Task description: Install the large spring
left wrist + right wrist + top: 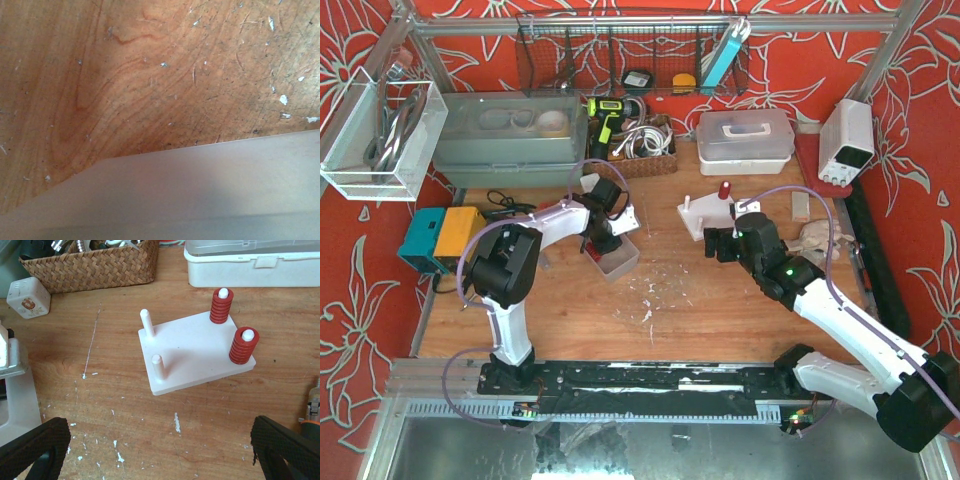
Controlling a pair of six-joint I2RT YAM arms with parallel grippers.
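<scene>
A white peg board (192, 350) lies on the wooden table, also seen in the top view (705, 218). Two of its pegs carry red springs (221, 306) (243, 346); two pegs (146, 322) (158, 367) are bare. My right gripper (160, 450) is open wide and empty, just in front of the board, its black fingers (35, 447) at the frame's lower corners. My left gripper (601, 240) reaches down into a small translucent bin (618, 260) with something red in it. The left wrist view shows only the bin's wall (200, 190) and bare wood; its fingers are hidden.
A wicker basket (645, 140) and a white lidded box (745, 140) stand behind the board. A grey tub (510, 135) is at the back left, a teal and orange box (440, 235) at the left, a white power unit (847, 135) at the right.
</scene>
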